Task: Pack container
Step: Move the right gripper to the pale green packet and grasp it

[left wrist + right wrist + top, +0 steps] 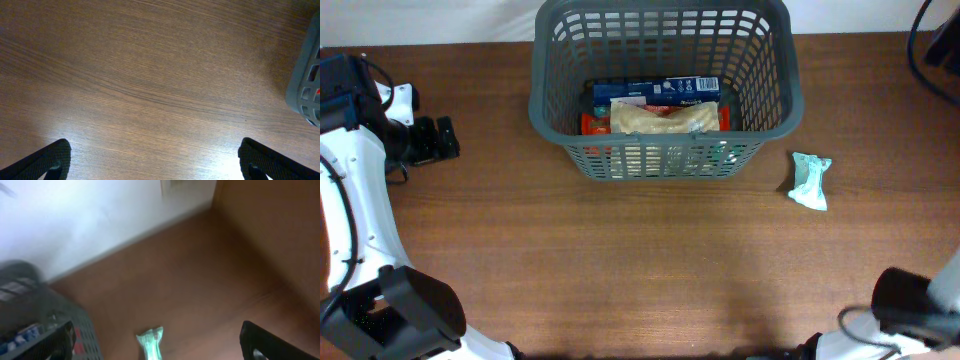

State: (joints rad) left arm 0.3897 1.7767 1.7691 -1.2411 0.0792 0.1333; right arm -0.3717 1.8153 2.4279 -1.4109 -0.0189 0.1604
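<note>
Item 1. Left arm (350, 200): white links and black joints along the left edge of the overhead view. Its base is cut off by the bottom corner of the frame.

Item 2. Left claw (152, 157): small and dark from overhead, over the bench (620, 260) well to the left of the container. The wrist view shows only the two black fingertips (47, 162), one in each bottom corner and spread wide. Bare wood grain fills the gap between them.

Item 3. Container (660, 160): grey slotted basket standing upright on the bench at top centre. Its far rim is cropped by the top of the frame. One rounded corner shows at the right edge of the left wrist view, and in the right wrist view it is a dark blur at lower left.

Item 4. Contents, seen from overhead:
- Blue box (655, 92), lying along the floor of the container. Its print is too small to read.
- Pale bag (660, 120), lying partly over the blue box.
- Red pack (590, 124), mostly covered, with only its ends showing. Its kind cannot be told.

Item 5. Packet (810, 180): crumpled, green and white, on the bench just right of the container and apart from it.

Item 6. Right arm (910, 305): a dark joint and a pale link show at the bottom right corner, and a dark part with a black cable at the top right.

Item 7. Right claw (156, 330): out of the overhead frame. In its wrist view the fingers are spread wide and cropped at the bottom corners. The view is blurred. The packet shows in the gap between them, lying on the bench.
</note>
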